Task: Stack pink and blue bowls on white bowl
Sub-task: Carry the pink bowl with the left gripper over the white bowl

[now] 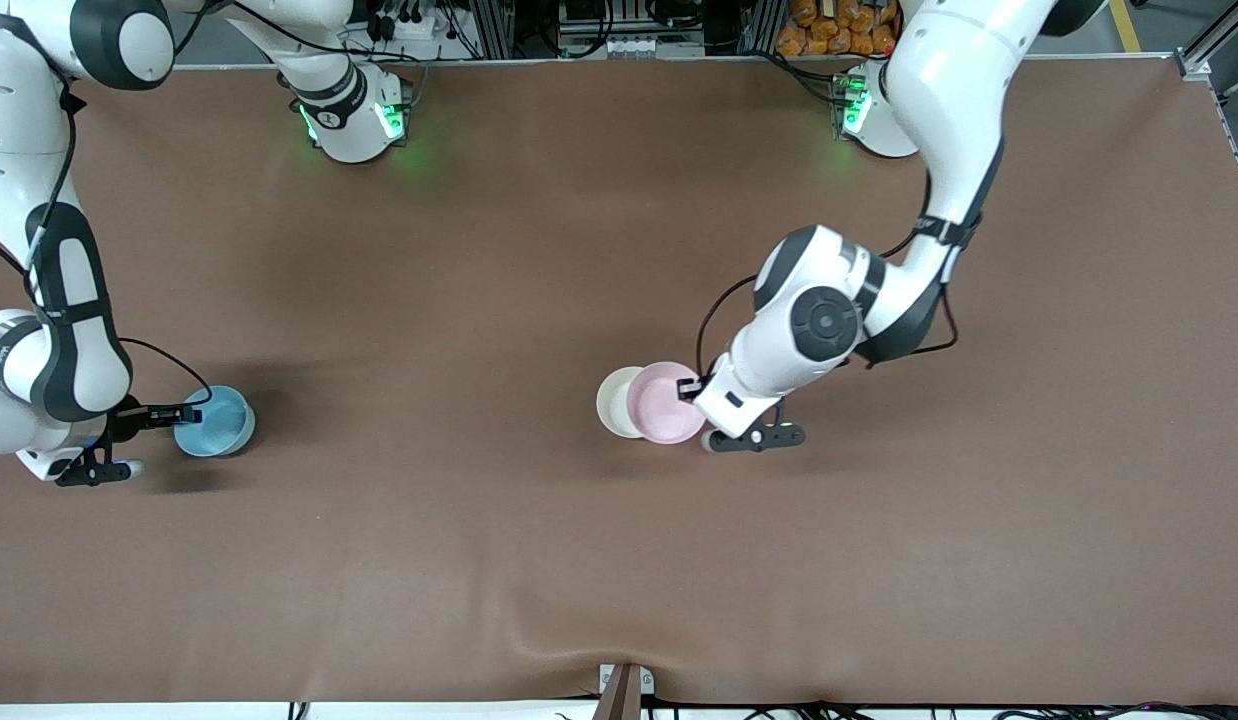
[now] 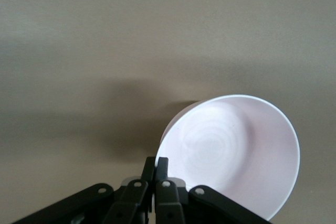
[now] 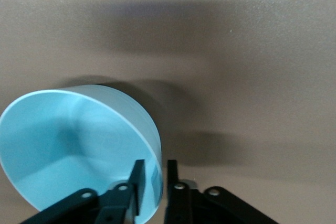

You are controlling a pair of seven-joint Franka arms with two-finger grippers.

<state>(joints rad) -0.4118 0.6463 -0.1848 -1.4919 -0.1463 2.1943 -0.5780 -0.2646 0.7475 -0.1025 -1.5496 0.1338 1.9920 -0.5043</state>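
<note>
The pale pink bowl (image 1: 664, 402) is held over the table's middle, and it overlaps the white bowl (image 1: 613, 402) on the side toward the left arm's end. My left gripper (image 1: 691, 388) is shut on the pink bowl's rim. In the left wrist view the fingers (image 2: 156, 167) pinch the rim of the pink bowl (image 2: 236, 156), and the white bowl is hidden. The blue bowl (image 1: 215, 423) sits on the table at the right arm's end. My right gripper (image 1: 190, 413) is open and straddles its rim. In the right wrist view (image 3: 155, 176), one finger is inside the blue bowl (image 3: 68, 145) and one is outside.
The brown table (image 1: 539, 250) is bare around the bowls. The arms' bases (image 1: 354, 115) stand along the edge farthest from the front camera. A small bracket (image 1: 624, 685) sits at the nearest edge.
</note>
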